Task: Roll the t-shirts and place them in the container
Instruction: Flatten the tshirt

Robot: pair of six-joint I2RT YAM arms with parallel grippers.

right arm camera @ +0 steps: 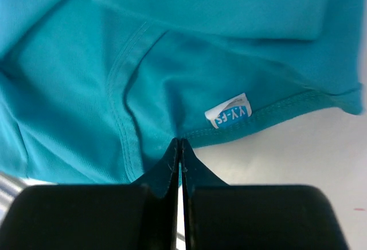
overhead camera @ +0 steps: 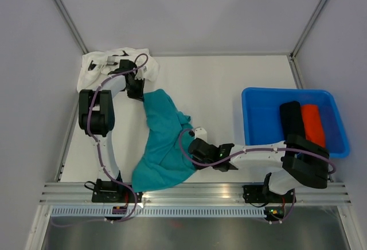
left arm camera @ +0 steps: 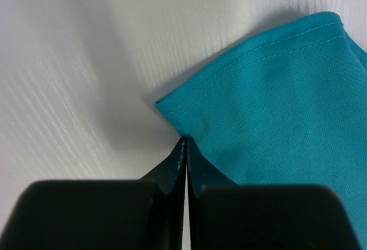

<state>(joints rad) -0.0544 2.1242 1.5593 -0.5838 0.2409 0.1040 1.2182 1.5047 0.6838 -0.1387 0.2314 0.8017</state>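
The teal t-shirt (overhead camera: 163, 141) lies crumpled on the white table, running from the back left towards the near edge. My left gripper (overhead camera: 139, 94) is shut on its far hemmed corner; in the left wrist view the gripper (left arm camera: 184, 142) pinches the stitched edge of the shirt (left arm camera: 275, 101). My right gripper (overhead camera: 192, 147) is shut on the shirt's right side; in the right wrist view the gripper (right arm camera: 179, 142) pinches a stitched edge (right arm camera: 264, 112) beside a small white and blue label (right arm camera: 228, 111). The white t-shirt (overhead camera: 106, 63) lies bunched at the back left corner, behind the left arm.
A blue bin (overhead camera: 255, 124) stands at the right of the table, holding a black roll (overhead camera: 291, 118) and an orange roll (overhead camera: 313, 122). The table (overhead camera: 223, 84) is walled on the left, back and right. A metal rail (overhead camera: 195, 191) runs along the near edge.
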